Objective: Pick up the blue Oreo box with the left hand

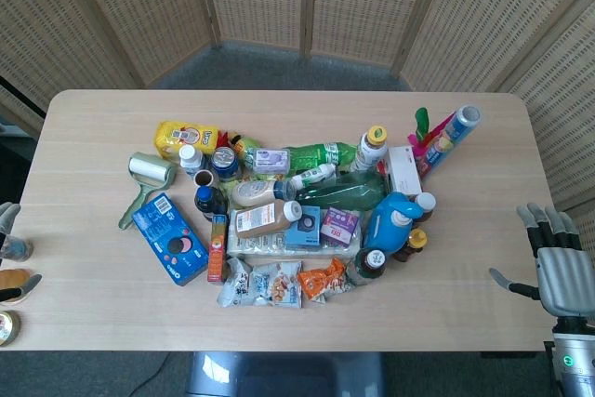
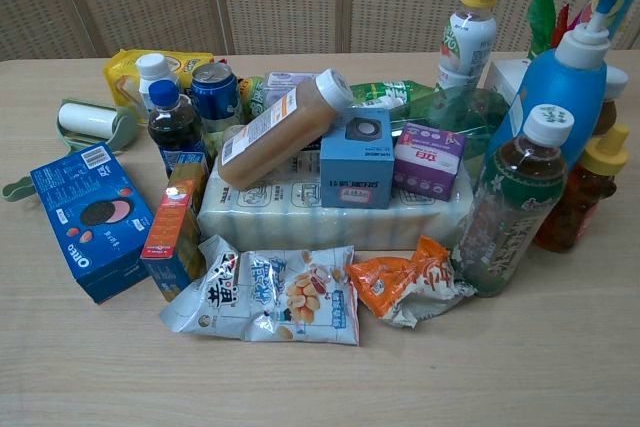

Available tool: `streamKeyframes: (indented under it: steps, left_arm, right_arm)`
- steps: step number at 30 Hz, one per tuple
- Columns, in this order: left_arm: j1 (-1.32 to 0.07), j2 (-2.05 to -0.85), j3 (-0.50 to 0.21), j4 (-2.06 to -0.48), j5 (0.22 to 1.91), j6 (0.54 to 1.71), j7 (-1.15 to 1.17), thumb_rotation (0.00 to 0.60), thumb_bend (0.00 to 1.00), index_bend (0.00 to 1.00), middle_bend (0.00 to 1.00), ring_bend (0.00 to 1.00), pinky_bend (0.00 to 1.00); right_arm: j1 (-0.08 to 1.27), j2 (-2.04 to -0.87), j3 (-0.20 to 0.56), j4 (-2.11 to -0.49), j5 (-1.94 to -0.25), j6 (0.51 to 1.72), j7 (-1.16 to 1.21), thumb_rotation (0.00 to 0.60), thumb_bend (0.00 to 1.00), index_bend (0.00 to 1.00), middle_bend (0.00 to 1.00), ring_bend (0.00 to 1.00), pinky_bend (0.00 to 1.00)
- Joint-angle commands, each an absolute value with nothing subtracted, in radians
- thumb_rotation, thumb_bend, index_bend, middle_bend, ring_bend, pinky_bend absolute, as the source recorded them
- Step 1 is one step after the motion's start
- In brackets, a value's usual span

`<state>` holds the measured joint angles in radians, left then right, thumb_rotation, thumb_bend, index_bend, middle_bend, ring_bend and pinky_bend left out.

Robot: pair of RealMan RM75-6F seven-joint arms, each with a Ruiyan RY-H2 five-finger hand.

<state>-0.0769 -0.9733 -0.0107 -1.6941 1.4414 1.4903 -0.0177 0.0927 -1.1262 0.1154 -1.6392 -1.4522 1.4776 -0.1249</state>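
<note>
The blue Oreo box [image 1: 169,237] lies flat on the left side of the pile, its long side running diagonally; in the chest view the Oreo box [image 2: 92,220] is at the far left. My left hand [image 1: 11,262] shows only partly at the left edge of the head view, well left of the box, fingers apart and holding nothing. My right hand [image 1: 556,267] hovers at the table's right edge, fingers spread, empty. Neither hand appears in the chest view.
An orange box [image 1: 217,248] stands right beside the Oreo box, with a lint roller [image 1: 145,181] and a dark drink bottle [image 1: 208,200] just behind it. Snack bags [image 2: 265,297], bottles and a blue detergent bottle [image 1: 392,220] crowd the table's middle [image 1: 93,127].
</note>
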Motion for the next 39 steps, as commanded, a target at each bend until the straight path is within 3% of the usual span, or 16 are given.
streamKeyframes:
  steps: [1,8,15,27,39]
  left_arm:
    - [-0.079,-0.973,-0.007,-1.699,1.444,1.476,-0.012,0.6,0.02,0.0,0.0,0.0,0.0]
    - [-0.098,-0.951,-0.007,-1.71,1.47,1.448,-0.008,0.6,0.01,0.0,0.0,0.0,0.0]
    - [-0.21,-0.945,0.026,-1.622,1.553,1.25,-0.057,0.6,0.02,0.0,0.0,0.0,0.0]
    - [-0.408,-1.113,0.077,-1.376,1.704,1.003,-0.124,0.6,0.02,0.0,0.0,0.0,0.0]
    - [-0.545,-1.241,0.095,-1.223,1.773,0.934,-0.191,0.6,0.02,0.0,0.0,0.0,0.0]
  right_arm:
    - [0.096,-1.129,0.115,-1.639,-1.451,1.472,-0.12,0.458,0.03,0.0,0.0,0.0,0.0]
    - [0.086,-1.126,0.102,-1.64,-1.463,1.482,-0.097,0.462,0.03,0.0,0.0,0.0,0.0]
    - [0.067,-1.114,0.093,-1.648,-1.467,1.507,-0.085,0.461,0.03,0.0,0.0,0.0,0.0]
    - [0.035,-1.073,0.091,-1.7,-1.46,1.549,-0.121,0.459,0.03,0.0,0.0,0.0,0.0]
    - [0.008,-1.043,0.092,-1.744,-1.444,1.578,-0.162,0.459,0.04,0.0,0.0,0.0,0.0]
